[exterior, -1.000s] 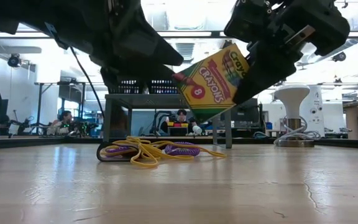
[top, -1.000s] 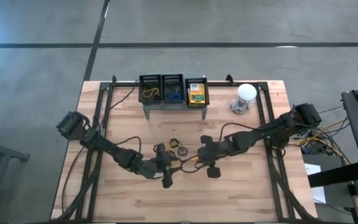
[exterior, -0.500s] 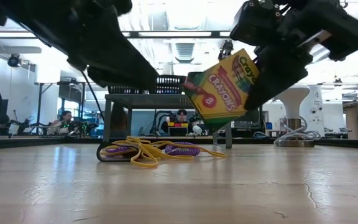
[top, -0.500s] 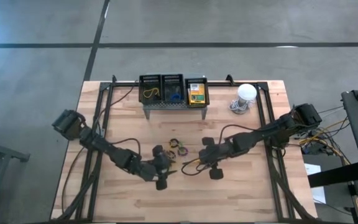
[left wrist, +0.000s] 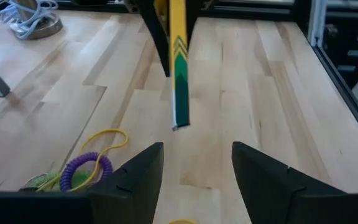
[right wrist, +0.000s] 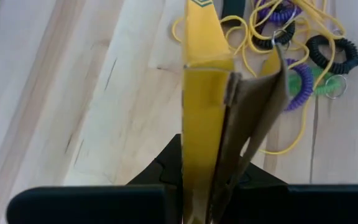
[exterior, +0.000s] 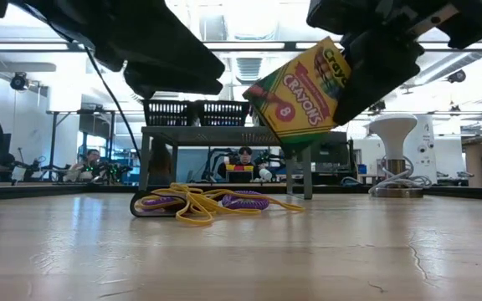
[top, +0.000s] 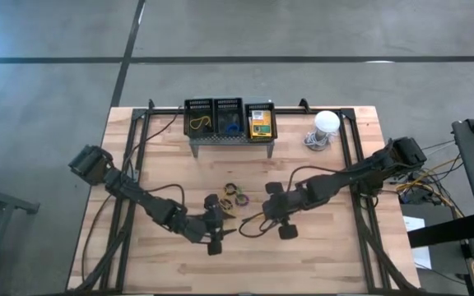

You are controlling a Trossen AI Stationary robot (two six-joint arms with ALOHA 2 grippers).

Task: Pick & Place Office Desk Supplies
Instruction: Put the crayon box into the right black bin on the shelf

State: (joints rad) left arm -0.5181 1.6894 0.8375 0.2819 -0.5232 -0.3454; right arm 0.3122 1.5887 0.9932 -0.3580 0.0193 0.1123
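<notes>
You have right gripper (exterior: 366, 71) clamped on crayon box (exterior: 299, 90), lifted clear above table (top: 319, 255) for carrying. Left gripper (left wrist: 194, 171) empty, fingers apart, beside band pile (top: 235, 195).

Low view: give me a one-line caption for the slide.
Right gripper holds a crayon box tilted in the air above the rubber bands.
</notes>
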